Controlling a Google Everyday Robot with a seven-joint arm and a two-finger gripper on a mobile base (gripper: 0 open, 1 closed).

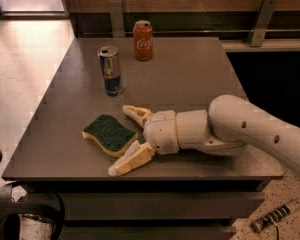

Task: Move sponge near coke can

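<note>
The sponge lies flat at the front left of the desk, its right end between the spread fingers of the open hand. The coke can stands well apart at the back, with a slimmer can between them.

arm extends in from the right, roughly horizontal and low, wrist in line, gripper at lower centre of view pointing left, cream fingers spread wide apart.
</note>
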